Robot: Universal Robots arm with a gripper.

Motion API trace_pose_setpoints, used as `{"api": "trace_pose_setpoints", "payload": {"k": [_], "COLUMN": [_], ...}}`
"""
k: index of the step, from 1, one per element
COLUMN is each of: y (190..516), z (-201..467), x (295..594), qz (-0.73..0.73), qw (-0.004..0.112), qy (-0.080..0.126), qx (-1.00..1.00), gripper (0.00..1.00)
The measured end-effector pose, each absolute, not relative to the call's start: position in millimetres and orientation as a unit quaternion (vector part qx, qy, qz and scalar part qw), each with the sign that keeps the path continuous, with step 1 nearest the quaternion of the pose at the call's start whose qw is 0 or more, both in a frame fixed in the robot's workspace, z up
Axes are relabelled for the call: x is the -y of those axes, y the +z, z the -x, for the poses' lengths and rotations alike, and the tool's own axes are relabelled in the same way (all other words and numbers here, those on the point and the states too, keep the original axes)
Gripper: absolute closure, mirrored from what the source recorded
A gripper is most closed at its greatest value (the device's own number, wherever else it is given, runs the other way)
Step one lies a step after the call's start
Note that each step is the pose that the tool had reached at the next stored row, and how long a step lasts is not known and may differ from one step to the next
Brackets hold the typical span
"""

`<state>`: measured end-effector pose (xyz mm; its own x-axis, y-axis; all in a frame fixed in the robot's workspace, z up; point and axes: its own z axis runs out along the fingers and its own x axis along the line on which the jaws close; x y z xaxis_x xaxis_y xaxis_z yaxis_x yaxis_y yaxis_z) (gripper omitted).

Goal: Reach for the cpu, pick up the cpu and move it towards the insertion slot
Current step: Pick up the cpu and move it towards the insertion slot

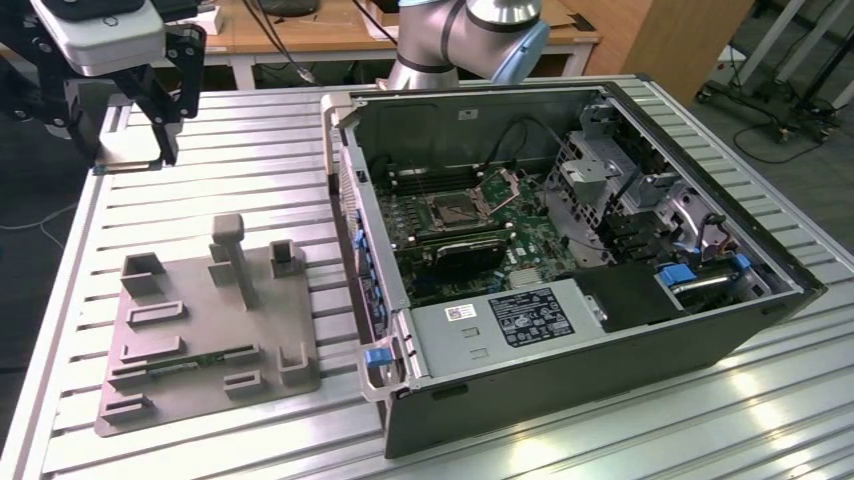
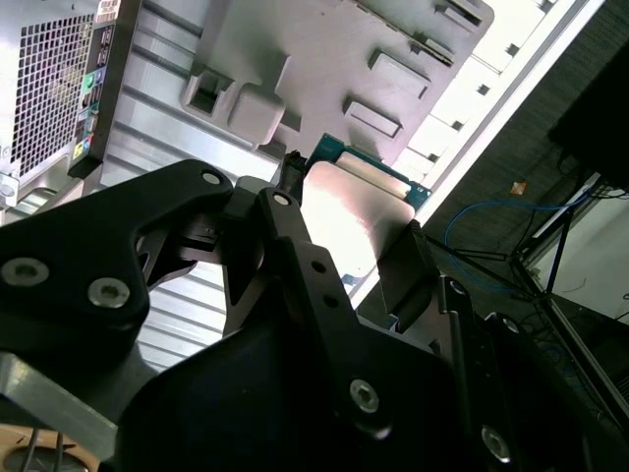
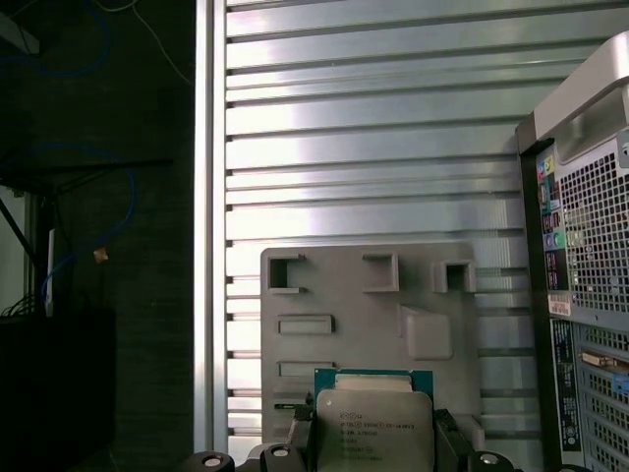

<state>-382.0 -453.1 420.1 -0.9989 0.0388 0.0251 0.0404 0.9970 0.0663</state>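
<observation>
cpu [image 3: 373, 425]: one, clamped in closed gripper [image 3: 373, 438] | insertion slot [image 1: 451, 208]: one, well apart

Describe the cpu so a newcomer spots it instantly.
In the first wrist view, find the grey fixture plate on the slatted table. Gripped by the end effector in front of it is the cpu: a square chip, silver top with green rim, unlike the plate's grey moulded blocks.
</observation>
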Motion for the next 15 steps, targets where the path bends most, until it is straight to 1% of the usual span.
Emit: {"api": "trace_pose_setpoints", "payload": {"k": [15], "y": [420.1], "z": [374.6], "x": [452.7], "qz": [0.02], "qw": [0.012], "qy": [-0.033], "qx": [0.999], "gripper": [0.46]}}
